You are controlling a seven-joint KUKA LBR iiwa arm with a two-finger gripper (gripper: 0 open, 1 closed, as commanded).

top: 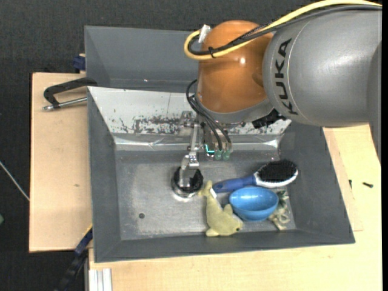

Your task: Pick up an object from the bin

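Observation:
My gripper [190, 162] hangs from under the orange cover near the bin's middle, its thin metal fingers pointing down. Right beneath the fingertips sits a round shiny metal thing with a dark centre [187, 183] on the bin floor. The fingers seem to touch or straddle its top rim. A yellow plush toy [218, 216] lies just to the right of it, toward the front wall.
A blue scoop-like bowl [254, 202] lies right of the plush toy. Behind it rests a brush with a blue handle and black bristles in a white head [276, 173]. A small greenish thing [280, 217] sits in the front right corner.

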